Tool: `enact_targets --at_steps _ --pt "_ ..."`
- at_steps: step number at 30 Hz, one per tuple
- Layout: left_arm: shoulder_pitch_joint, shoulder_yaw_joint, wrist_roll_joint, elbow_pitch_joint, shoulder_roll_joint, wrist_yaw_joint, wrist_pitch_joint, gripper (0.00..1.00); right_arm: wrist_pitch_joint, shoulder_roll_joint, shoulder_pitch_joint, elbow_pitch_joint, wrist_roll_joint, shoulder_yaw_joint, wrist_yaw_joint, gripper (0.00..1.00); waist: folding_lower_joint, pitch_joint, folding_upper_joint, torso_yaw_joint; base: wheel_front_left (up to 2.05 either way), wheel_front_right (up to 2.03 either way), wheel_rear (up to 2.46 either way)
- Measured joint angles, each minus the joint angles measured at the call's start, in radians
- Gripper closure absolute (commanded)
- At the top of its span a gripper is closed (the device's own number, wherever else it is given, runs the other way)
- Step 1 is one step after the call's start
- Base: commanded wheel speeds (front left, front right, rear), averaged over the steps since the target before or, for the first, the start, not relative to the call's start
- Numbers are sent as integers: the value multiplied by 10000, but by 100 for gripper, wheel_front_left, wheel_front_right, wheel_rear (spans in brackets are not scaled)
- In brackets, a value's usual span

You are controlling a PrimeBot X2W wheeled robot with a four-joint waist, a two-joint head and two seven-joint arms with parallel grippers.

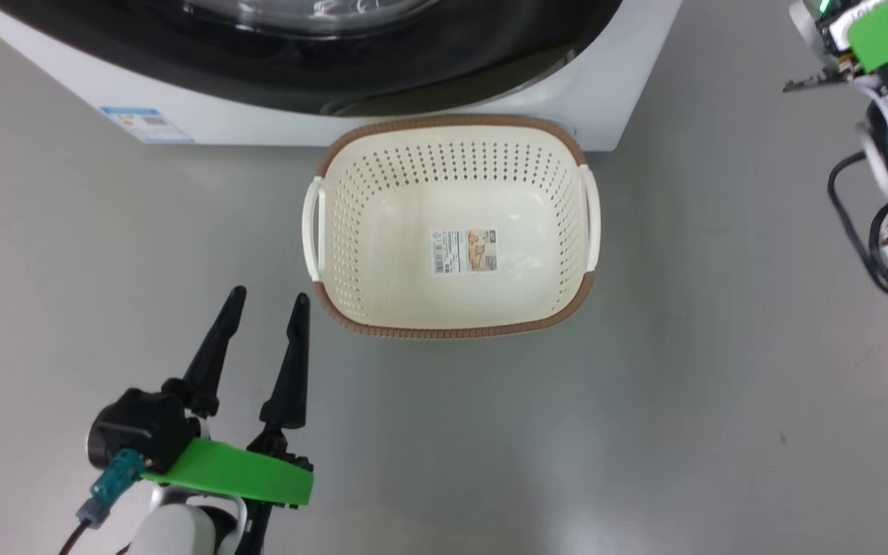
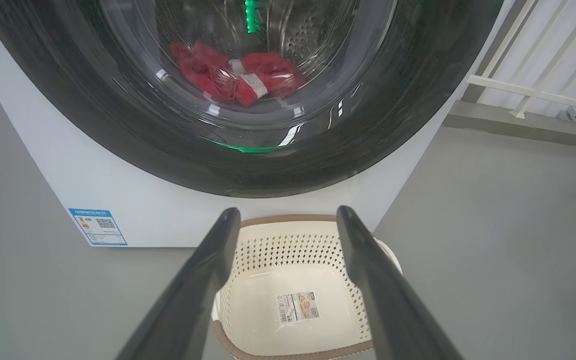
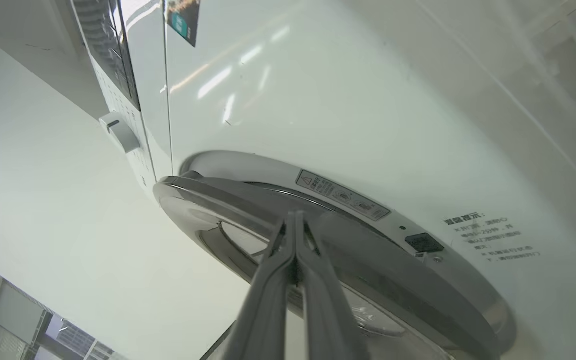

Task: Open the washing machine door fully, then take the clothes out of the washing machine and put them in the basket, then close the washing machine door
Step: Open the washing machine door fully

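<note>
Inside drum [image 2: 318, 37], red clothes [image 2: 200, 70]; in basket [image 1: 413, 166], sticker [image 1: 465, 250]; left jaws wide, right jaws together.

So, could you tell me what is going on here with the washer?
This is the start of unloading the washing machine. The shut right end effector has its tips at the edge of the washing machine door, which is not swung open yet. The red clothes lie inside the washing machine. The left end effector hangs open beside the basket, which holds no clothes.
</note>
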Motion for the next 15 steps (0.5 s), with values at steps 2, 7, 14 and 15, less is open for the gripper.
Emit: enact_targets --at_steps 2,7,14,15 --pt "-45 -33 -31 0 -2 -15 0 0 290 -35 -152 33 148 33 0 100 0 89 0 35 0 0 0" --pt "-191 -176 -176 19 -15 -17 0 0 1622 -132 -672 451 897 224 -2 100 0 410 0 222 0 0 0" --pt "-223 -330 -267 25 -19 -19 0 0 2947 35 -1637 1317 2102 -94 -2 100 -1 752 0 430 0 0 0" --pt "-227 -347 -270 33 -19 -19 0 0 3070 46 -1742 1501 2123 -90 -2 100 0 794 0 455 0 0 0"
